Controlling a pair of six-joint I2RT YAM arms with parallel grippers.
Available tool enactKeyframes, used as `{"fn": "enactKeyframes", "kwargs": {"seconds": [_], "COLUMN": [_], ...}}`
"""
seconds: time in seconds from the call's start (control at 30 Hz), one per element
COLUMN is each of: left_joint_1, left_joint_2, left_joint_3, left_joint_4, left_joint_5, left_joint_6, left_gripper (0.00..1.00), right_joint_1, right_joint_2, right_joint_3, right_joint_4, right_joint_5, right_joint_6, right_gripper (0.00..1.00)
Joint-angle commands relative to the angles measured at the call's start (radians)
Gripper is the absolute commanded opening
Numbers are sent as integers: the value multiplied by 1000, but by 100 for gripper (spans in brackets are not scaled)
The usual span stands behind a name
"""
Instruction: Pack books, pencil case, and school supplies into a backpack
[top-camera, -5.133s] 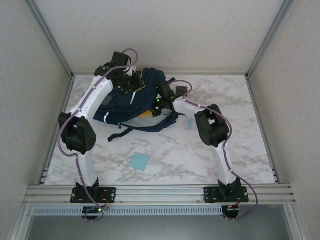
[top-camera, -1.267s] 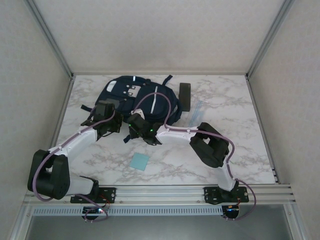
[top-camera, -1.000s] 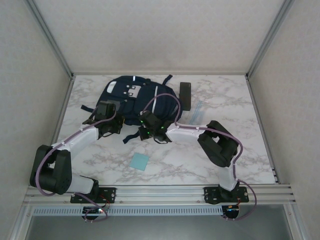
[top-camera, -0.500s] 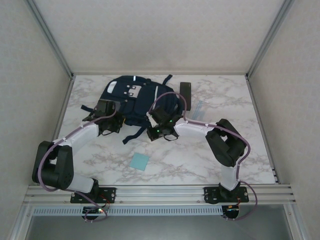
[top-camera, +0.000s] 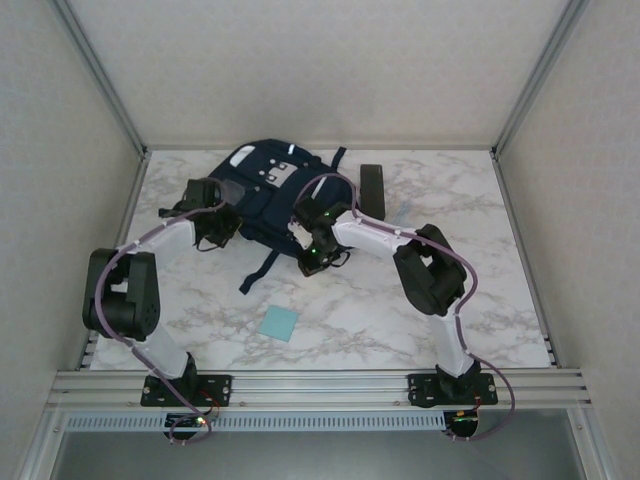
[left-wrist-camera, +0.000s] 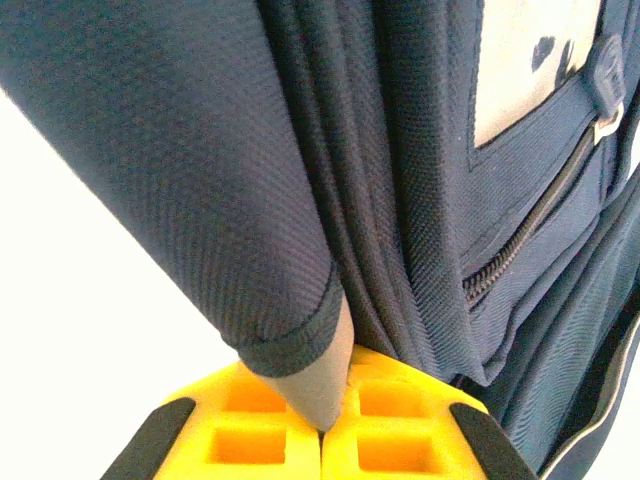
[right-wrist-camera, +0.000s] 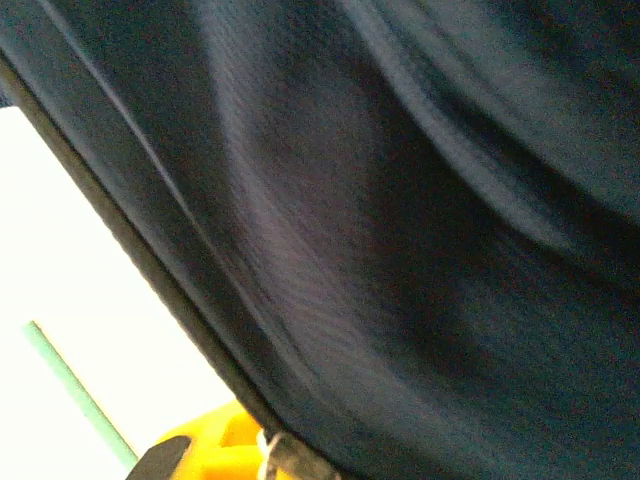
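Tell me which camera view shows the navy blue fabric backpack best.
The top external view: it takes in nearly the whole navy blue fabric backpack, outline and all. The left wrist view gives a close-up of one fold of it pinched in the left hand. The right wrist view gives blurred dark fabric, very close.

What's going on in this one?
Both arms are working on the navy backpack at the far side of the table. The left pincer is shut on a fold of its fabric, and the right pincer looks clamped on its edge too. The dark pencil case lies beside the bag and the light-blue pad sits nearer the arms, neither packed yet.
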Motion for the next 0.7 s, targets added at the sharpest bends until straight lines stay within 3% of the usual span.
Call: {"fn": "enactKeyframes", "kwargs": {"seconds": [0.0,0.1,0.17,0.33,0.43,0.67], "left_joint_1": [31,1,-42,-174,-235,-342], "left_joint_2": [14,-40,-107,-258,-286,-215], "left_joint_3": [91,64,16,-172,-243,-198], "left_joint_4": [18,-40,-63,6,73,85], "left_joint_5": [-38,-13,-23,-44,-60,-123], "left_joint_6": [65,16,-32,-263,-385,-419], "left_gripper": [8,64,76,78,73,70], "right_joint_1": [-4,-4,-3,-3,-2,9], "right_joint_2": [8,6,1,-30,-18,-18], "right_joint_3": [37,63,75,80,104,120], "right_joint_4": [-261,-256,-243,-194,-209,-256], "right_joint_5": [-38,-84,-108,-133,-139,-131], "right_joint_6": [13,66,98,148,152,162], "right_gripper": [0,0,0,0,0,0]}}
